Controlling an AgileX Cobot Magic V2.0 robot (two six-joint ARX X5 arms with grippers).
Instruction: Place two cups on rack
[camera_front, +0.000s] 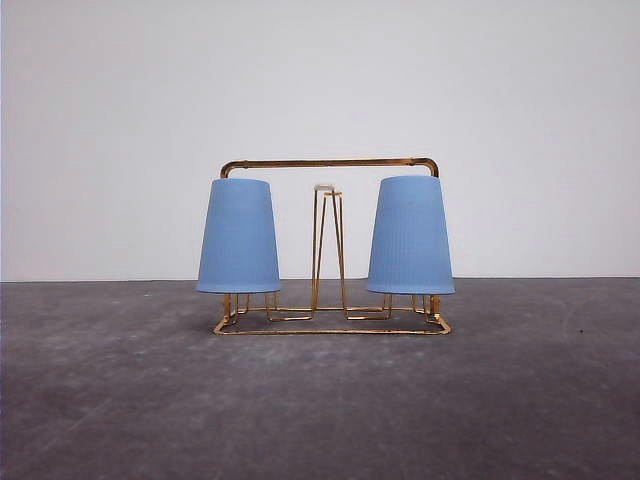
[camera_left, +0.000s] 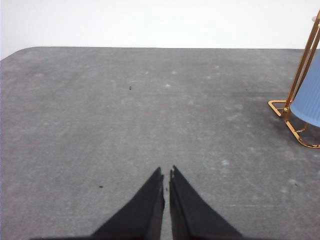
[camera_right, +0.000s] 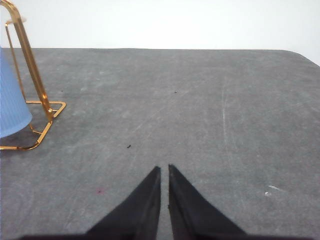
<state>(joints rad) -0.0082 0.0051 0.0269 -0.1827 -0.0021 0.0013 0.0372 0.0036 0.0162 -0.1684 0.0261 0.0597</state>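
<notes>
Left gripper (camera_left: 165, 172): black tapered fingers (camera_left: 150, 200) drawn together to a hairline gap, nothing between them, tips above bare grey tabletop (camera_left: 125, 125). Off to one side in the left wrist view, well apart from the fingertips, a corner of the gold wire rack (camera_left: 292, 107) and the rim of a light blue cup (camera_left: 307, 97).

Right gripper (camera_right: 164, 169): fingers (camera_right: 145, 200) likewise pressed nearly together and empty, over the same grey surface. The right wrist view shows the rack's opposite corner and arched frame, with the ribbed wall of the other light blue cup (camera_right: 11, 107) inside it, well clear of the gripper.

Front view: the rack (camera_front: 330, 163) stands on the grey tabletop (camera_front: 100, 400) against a white wall (camera_front: 100, 120). Two light blue cups sit inverted, mouths down, over the outer prong pairs: left cup (camera_front: 238, 236) and right cup (camera_front: 410, 235), both beneath the horizontal top bar. The middle hairpin prongs (camera_front: 328, 250), white-tipped, stand bare between them. Cup rims hang just above the rectangular wire base.
</notes>
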